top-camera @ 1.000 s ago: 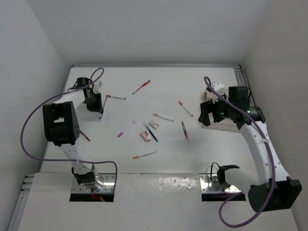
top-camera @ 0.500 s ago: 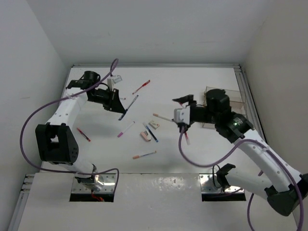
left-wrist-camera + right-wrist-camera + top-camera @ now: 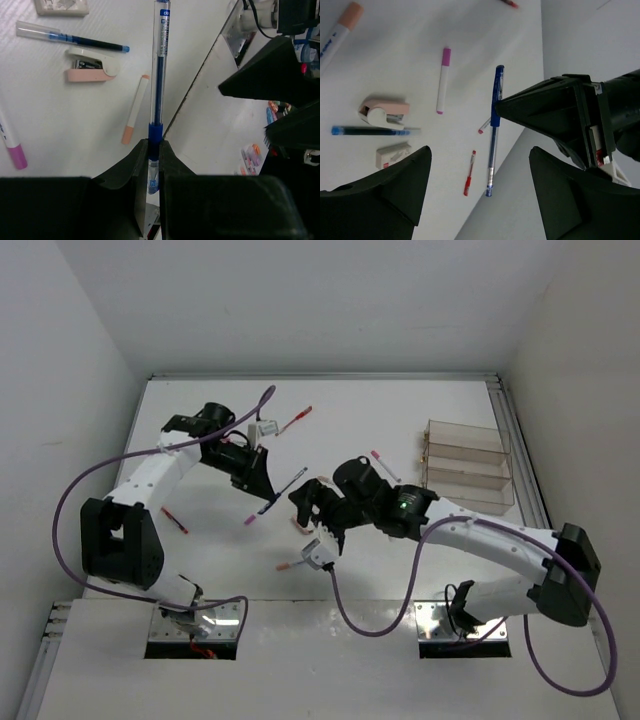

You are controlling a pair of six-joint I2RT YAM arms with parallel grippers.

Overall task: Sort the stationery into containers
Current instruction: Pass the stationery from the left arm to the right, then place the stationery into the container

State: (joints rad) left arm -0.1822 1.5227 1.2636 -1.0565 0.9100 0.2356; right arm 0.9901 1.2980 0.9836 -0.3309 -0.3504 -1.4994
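Note:
My left gripper (image 3: pixel 262 488) is shut on a dark blue pen (image 3: pixel 285 488) and holds it above the table's middle left; in the left wrist view the pen (image 3: pixel 159 75) sticks straight out from the jaws (image 3: pixel 154 145). My right gripper (image 3: pixel 312 515) is open and empty over the central cluster, close to the held pen (image 3: pixel 493 130). Below lie a pink-capped pen (image 3: pixel 442 80), a blue pen (image 3: pixel 370 131), a pink-white stapler (image 3: pixel 382 112), a flat white eraser (image 3: pixel 392 154) and a red pen (image 3: pixel 470 172). The clear divided box (image 3: pixel 470 475) stands at the right.
A red pen (image 3: pixel 293 420) lies at the back, another (image 3: pixel 173 520) by the left arm, an orange-capped pen (image 3: pixel 290 565) near the front, a red-capped pen (image 3: pixel 385 460) beside the right arm. Purple cables loop round both arms. Walls close the left, back and right.
My left gripper has carried the blue pen right toward the middle. My right arm has swung left from the clear box to over the central cluster.

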